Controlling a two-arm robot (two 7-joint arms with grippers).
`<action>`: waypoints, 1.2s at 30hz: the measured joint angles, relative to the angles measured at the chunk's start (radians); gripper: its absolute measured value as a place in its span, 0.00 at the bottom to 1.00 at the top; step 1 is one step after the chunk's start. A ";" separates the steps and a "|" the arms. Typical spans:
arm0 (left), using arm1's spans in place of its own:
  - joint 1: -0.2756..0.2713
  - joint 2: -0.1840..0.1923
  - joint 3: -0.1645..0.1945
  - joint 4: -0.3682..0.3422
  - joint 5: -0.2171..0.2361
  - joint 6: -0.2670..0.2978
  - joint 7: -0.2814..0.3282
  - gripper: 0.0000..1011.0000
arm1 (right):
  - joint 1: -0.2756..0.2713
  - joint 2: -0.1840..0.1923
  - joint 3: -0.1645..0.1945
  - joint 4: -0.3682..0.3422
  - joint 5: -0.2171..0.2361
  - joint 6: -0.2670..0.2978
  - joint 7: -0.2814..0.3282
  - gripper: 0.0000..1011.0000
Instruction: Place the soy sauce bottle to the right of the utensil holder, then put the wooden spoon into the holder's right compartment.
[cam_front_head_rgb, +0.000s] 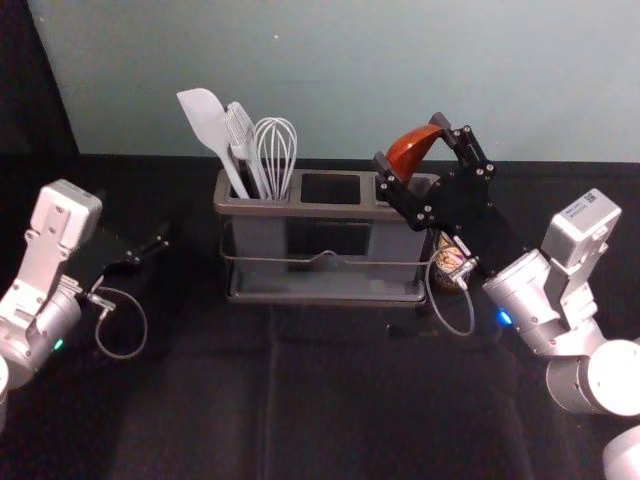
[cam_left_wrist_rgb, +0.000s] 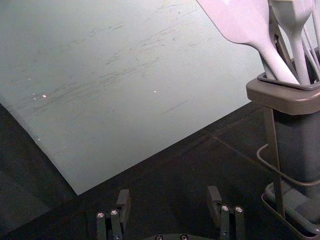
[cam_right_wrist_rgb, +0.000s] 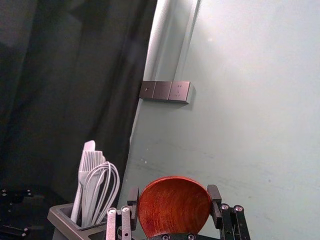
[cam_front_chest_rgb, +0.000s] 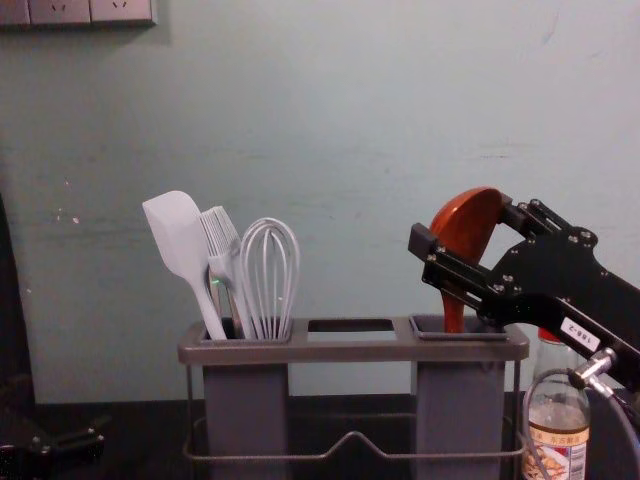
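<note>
My right gripper is above the right end of the utensil holder, shut on the bowl of the wooden spoon. In the chest view, the wooden spoon stands bowl up, its handle going down into the holder's right compartment, between the fingers of my right gripper. The right wrist view has the bowl filling the gap of my right gripper. The soy sauce bottle stands upright right of the holder, partly behind the right gripper. My left gripper is idle at the left, open.
A white spatula, a brush and a whisk stand in the holder's left compartment. The pale wall rises behind the black-covered table. A cable loops beside the right gripper, in front of the bottle.
</note>
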 joint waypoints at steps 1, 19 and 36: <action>0.000 0.000 0.000 0.000 0.000 0.000 0.000 0.99 | 0.000 0.000 0.000 0.000 0.000 0.000 0.000 0.83; 0.000 0.000 0.000 0.000 0.000 0.000 0.000 0.99 | 0.004 -0.010 0.007 -0.016 0.000 0.005 -0.009 0.99; 0.000 0.000 0.000 0.000 0.000 0.000 0.000 0.99 | -0.162 0.005 0.067 -0.272 -0.032 0.132 -0.108 0.99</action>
